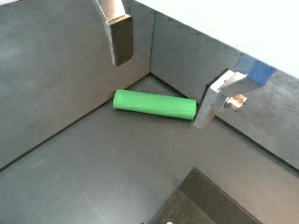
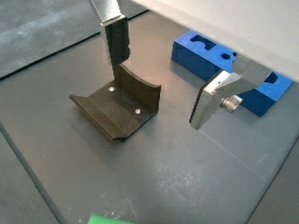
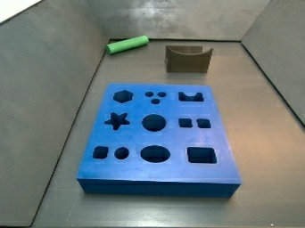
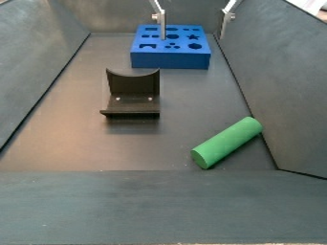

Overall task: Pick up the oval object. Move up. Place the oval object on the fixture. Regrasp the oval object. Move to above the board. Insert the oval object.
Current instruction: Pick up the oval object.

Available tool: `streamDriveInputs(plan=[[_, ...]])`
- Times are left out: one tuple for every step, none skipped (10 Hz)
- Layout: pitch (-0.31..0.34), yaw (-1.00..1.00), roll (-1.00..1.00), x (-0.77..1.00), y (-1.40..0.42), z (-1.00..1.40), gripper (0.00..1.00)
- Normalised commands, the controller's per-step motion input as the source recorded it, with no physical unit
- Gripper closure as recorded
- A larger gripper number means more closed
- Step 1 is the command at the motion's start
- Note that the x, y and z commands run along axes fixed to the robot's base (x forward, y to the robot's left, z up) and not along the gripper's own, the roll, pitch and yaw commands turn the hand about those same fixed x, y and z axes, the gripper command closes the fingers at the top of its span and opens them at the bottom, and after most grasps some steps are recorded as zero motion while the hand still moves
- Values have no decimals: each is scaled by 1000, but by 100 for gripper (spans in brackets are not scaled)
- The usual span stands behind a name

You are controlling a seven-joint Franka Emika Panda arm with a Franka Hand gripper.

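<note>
we see the oval object [image 1: 156,105] lying on its side on the dark floor [image 1: 105,166], close to the corner where two grey walls meet. in a side view the oval object [image 4: 228,142] rests at an angle just beside the right-hand wall, well apart from the fixture [image 4: 132,94]. in a side view it [image 3: 127,44] lies at the far left of the enclosure, beyond the board [image 3: 158,135], with the fixture [image 3: 188,59] to its right.

our claw [image 1: 167,61] hangs above the floor with its jaws spread wide and nothing between them. in a wrist view one finger [image 1: 121,39] sits above the oval object and one finger [image 1: 215,101] stands just beside the object's end; we cannot tell whether it touches. in a wrist view the claw [image 2: 165,80] frames the fixture [image 2: 118,107], whose curved notch faces up, and a corner of the board [image 2: 212,59] shows behind. a sliver of green shows at that picture's edge.

in a side view only the two fingertips [image 4: 160,16] show at the top, in front of the board [image 4: 173,46]. the board lies flat, its cut-outs all unfilled.
</note>
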Motion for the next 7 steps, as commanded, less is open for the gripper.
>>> streamDriveInputs(plan=[[0, -443, -41, 0, 303, -63, 0], [0, -706, 0, -154, 220, -229, 0], [9, -851, 0, -157, 89, -294, 0], [3, -903, 0, -209, 26, -349, 0], [27, -897, 0, -226, 34, -403, 0], [91, -697, -13, -309, 240, -563, 0], [101, -574, -39, -331, 366, -623, 0]])
